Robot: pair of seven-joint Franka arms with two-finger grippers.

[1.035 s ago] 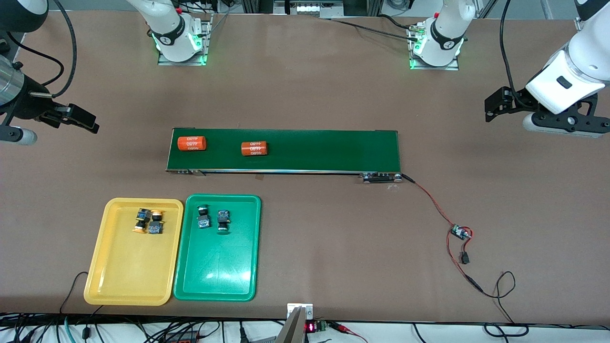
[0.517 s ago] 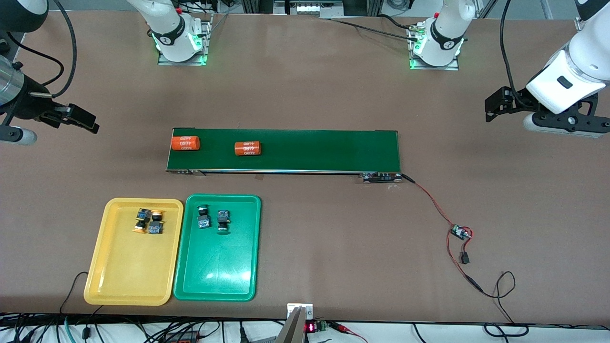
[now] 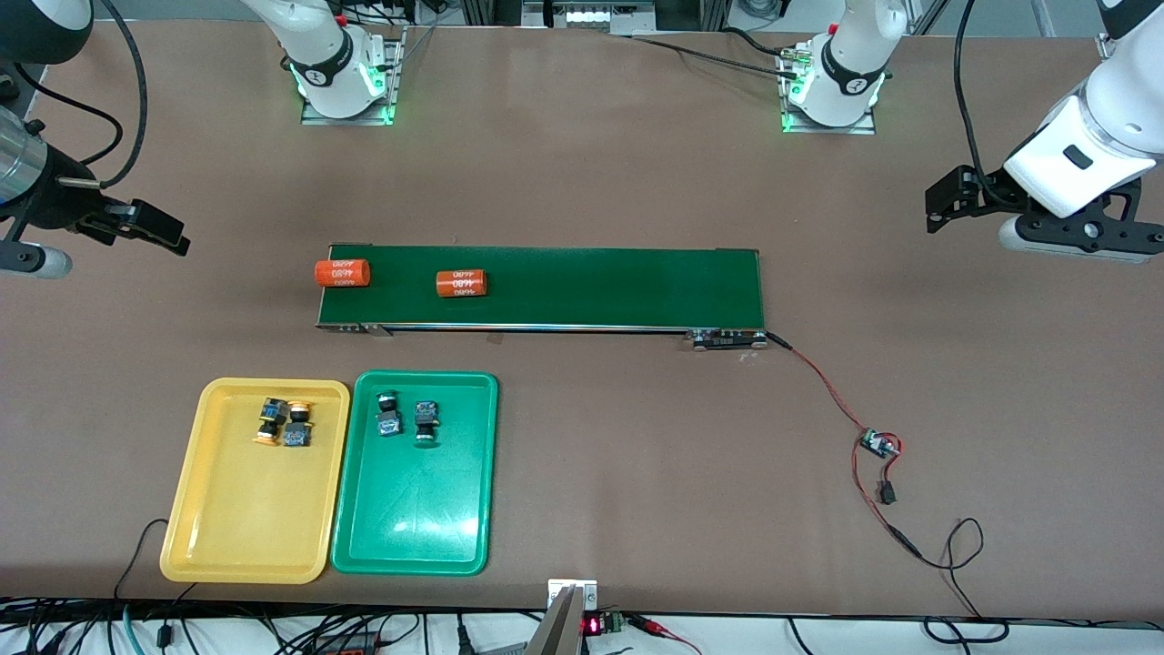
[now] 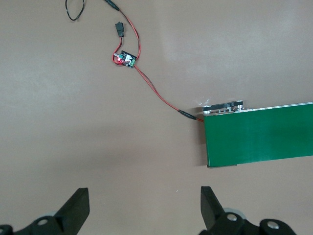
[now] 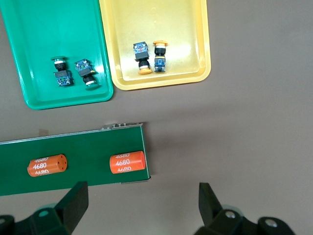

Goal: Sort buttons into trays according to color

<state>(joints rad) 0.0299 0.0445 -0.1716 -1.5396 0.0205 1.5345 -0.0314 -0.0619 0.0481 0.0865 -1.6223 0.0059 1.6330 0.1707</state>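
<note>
Yellow btns in yellow tray, green btns in green tray, left tool & right tool wide, empty

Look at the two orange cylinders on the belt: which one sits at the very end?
The orange cylinder toward the right arm's end overhangs the belt's edge; the other cylinder lies well inside it.

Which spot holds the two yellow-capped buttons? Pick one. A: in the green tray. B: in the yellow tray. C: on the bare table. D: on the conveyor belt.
B: both yellow-capped buttons lie side by side in the yellow tray, near its end closest to the conveyor belt.
</note>
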